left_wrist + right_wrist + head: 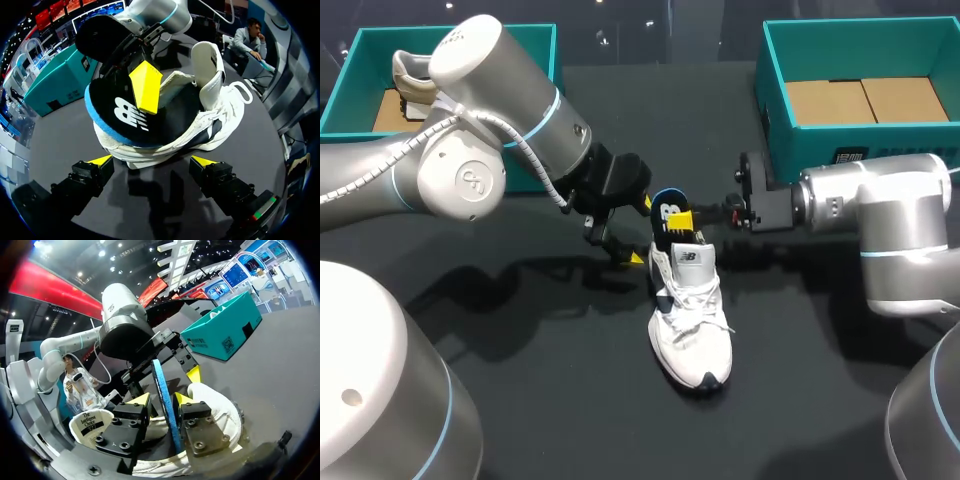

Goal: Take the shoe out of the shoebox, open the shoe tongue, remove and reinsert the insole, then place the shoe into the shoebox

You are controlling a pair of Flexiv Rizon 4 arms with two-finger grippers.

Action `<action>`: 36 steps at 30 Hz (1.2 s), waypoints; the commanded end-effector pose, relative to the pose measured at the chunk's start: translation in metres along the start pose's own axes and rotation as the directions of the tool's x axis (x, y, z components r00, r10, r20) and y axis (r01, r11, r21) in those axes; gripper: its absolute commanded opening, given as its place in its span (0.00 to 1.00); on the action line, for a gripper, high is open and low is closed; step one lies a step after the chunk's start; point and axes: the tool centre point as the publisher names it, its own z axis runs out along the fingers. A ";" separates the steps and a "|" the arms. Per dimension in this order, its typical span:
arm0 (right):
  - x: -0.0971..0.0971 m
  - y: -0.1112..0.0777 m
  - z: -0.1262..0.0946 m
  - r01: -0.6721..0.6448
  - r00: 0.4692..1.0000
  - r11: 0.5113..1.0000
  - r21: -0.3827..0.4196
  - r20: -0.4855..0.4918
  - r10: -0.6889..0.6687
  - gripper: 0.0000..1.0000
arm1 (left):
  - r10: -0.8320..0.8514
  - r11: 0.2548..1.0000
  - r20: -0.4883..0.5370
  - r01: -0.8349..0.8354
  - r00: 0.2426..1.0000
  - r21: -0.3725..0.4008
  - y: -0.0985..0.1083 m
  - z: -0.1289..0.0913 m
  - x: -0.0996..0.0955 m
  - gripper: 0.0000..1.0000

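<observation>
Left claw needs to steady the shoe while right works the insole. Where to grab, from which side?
Probably the heel, pinched across its sides low under the insole, coming in from behind. It's the narrow end facing the open left claw, and the right claw holds the insole above.

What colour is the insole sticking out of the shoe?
The insole is black on top with white marks, blue underneath; clearest in the left wrist view.

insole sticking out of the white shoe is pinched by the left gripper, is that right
No. The right gripper pinches the insole sticking out of the white shoe, as the right wrist view shows; the left gripper is open.
</observation>
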 end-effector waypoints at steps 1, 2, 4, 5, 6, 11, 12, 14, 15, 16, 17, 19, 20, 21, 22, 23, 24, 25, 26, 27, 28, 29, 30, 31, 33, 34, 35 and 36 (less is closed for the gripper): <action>-0.009 -0.003 0.005 -0.032 0.999 0.999 0.010 0.021 0.031 0.08 | 0.001 1.000 0.000 -0.001 1.000 -0.002 0.000 0.001 0.000 1.00; -0.010 -0.004 0.006 -0.044 0.999 0.999 0.012 0.031 0.044 0.00 | 0.001 1.000 0.000 -0.001 1.000 -0.002 0.000 0.001 0.000 1.00; -0.010 -0.008 0.006 -0.061 0.997 0.998 0.018 0.046 0.060 0.00 | 0.001 1.000 0.000 -0.001 1.000 -0.002 0.000 0.001 0.000 1.00; -0.010 -0.011 0.006 -0.068 0.997 0.998 0.020 0.050 0.067 0.00 | 0.001 1.000 0.000 -0.001 1.000 -0.002 0.000 0.001 0.000 1.00; -0.008 -0.014 0.005 -0.075 0.996 0.997 0.020 0.053 0.074 0.00 | 0.001 1.000 0.000 -0.001 1.000 -0.002 0.000 0.001 0.000 1.00; 0.001 -0.028 0.000 -0.117 0.988 0.993 0.019 0.100 0.115 0.00 | 0.001 1.000 0.000 -0.001 1.000 -0.002 0.000 0.001 0.000 1.00; 0.002 -0.030 -0.001 -0.129 0.986 0.991 0.018 0.112 0.127 0.00 | 0.001 1.000 0.000 -0.001 1.000 -0.002 0.000 0.001 0.000 1.00; 0.006 -0.036 -0.004 -0.155 0.979 0.988 0.022 0.136 0.150 0.00 | 0.001 1.000 0.000 -0.001 1.000 -0.002 0.000 0.001 0.000 1.00; 0.007 -0.039 -0.005 -0.166 0.976 0.986 0.028 0.146 0.161 0.00 | 0.001 1.000 0.000 -0.001 1.000 -0.002 0.000 0.001 0.000 1.00; 0.009 -0.042 -0.005 -0.178 0.974 0.983 0.033 0.151 0.171 0.00 | 0.001 1.000 0.000 -0.001 1.000 -0.002 0.000 0.001 0.000 1.00; 0.010 -0.044 -0.006 -0.190 0.971 0.981 0.039 0.154 0.182 0.00 | 0.001 1.000 0.000 -0.001 1.000 -0.002 0.000 0.001 0.000 1.00; 0.011 -0.048 -0.006 -0.214 0.966 0.976 0.051 0.159 0.203 0.00 | 0.001 1.000 0.000 -0.001 1.000 -0.002 0.000 0.001 0.000 1.00; 0.011 -0.049 -0.005 -0.224 0.964 0.973 0.060 0.159 0.212 0.00 | 0.001 1.000 0.000 -0.001 1.000 -0.002 0.000 0.001 0.000 1.00; 0.012 -0.050 -0.004 -0.228 0.963 0.971 0.067 0.159 0.215 0.00 | 0.001 1.000 0.000 -0.001 1.000 -0.002 0.000 0.001 0.000 1.00; 0.012 -0.050 -0.004 -0.229 0.963 0.971 0.070 0.163 0.215 0.00 | 0.001 1.000 0.000 -0.001 1.000 -0.002 0.000 0.001 0.000 1.00; 0.012 -0.050 -0.003 -0.225 0.964 0.972 0.071 0.164 0.211 0.00 | 0.001 1.000 0.000 -0.001 1.000 -0.002 0.000 0.001 0.000 1.00; 0.012 -0.048 -0.002 -0.213 0.966 0.975 0.069 0.162 0.200 0.00 | 0.001 1.000 0.000 -0.001 1.000 -0.002 0.000 0.001 0.000 1.00; 0.013 -0.045 -0.002 -0.201 0.969 0.977 0.066 0.162 0.189 0.01 | 0.001 1.000 0.000 -0.001 1.000 -0.002 0.000 0.001 0.000 1.00; 0.013 -0.043 -0.001 -0.188 0.971 0.980 0.064 0.161 0.175 0.20 | 0.001 1.000 0.000 -0.001 1.000 -0.002 0.000 0.001 0.000 1.00; 0.014 -0.040 -0.001 -0.171 0.974 0.983 0.062 0.158 0.159 0.26 | 0.001 1.000 0.000 -0.001 1.000 -0.002 0.000 0.001 0.000 1.00; 0.015 -0.037 -0.001 -0.157 0.977 0.986 0.061 0.158 0.146 0.32 | 0.001 1.000 0.000 -0.001 1.000 -0.002 0.000 0.001 0.000 1.00; 0.015 -0.034 -0.001 -0.141 0.979 0.988 0.060 0.158 0.130 0.37 | 0.001 1.000 0.000 -0.001 1.000 -0.002 0.000 0.001 0.000 1.00; 0.015 -0.032 -0.001 -0.125 0.981 0.990 0.060 0.155 0.114 0.37 | 0.001 1.000 0.000 -0.001 1.000 -0.002 0.000 0.001 0.000 1.00; 0.016 -0.029 -0.001 -0.110 0.983 0.992 0.058 0.154 0.100 0.36 | 0.001 1.000 0.000 -0.001 1.000 -0.002 0.000 0.001 0.000 1.00; 0.016 -0.025 -0.001 -0.086 0.985 0.995 0.057 0.152 0.077 0.36 | 0.001 1.000 0.000 -0.001 1.000 -0.002 0.000 0.001 0.000 1.00; 0.017 -0.023 -0.002 -0.074 0.987 0.996 0.055 0.150 0.065 0.36 | 0.001 1.000 0.000 -0.001 1.000 -0.002 0.000 0.001 0.000 1.00; 0.017 -0.021 -0.002 -0.063 0.987 0.997 0.052 0.149 0.054 0.36 | 0.001 1.000 0.000 -0.001 1.000 -0.002 0.000 0.001 0.000 1.00; 0.017 -0.020 -0.002 -0.053 0.988 0.997 0.050 0.150 0.045 0.36 | 0.001 1.000 0.000 -0.001 1.000 -0.002 0.000 0.001 0.000 1.00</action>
